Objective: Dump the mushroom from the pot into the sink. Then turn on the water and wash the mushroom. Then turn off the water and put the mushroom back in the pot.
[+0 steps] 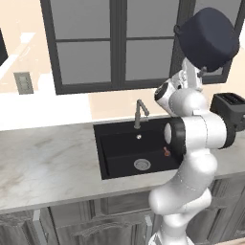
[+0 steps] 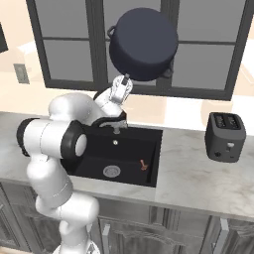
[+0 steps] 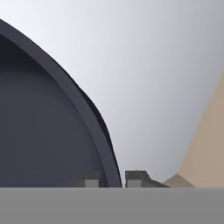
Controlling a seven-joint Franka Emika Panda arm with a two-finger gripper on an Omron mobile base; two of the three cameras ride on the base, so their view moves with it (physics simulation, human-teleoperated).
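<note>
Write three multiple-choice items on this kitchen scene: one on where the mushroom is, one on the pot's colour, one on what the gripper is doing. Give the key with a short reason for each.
1. Where is the mushroom?
A. on the counter beside the toaster
B. on the floor of the sink
C. on the window sill

2. What colour is the pot?
A. dark navy blue
B. bright red
C. polished steel

3. What is the gripper doing?
A. hanging open above the drain
B. pressing the faucet
C. shut on the pot's rim, holding it up in front of the window

Key:
1 B: in both base views the small reddish cap lies in the black basin, right of the drain.
2 A: the pot's round body reads dark navy in both base views.
3 C: the hand view shows one finger on each side of the rim, and the pot is lifted clear of the counter.
</note>
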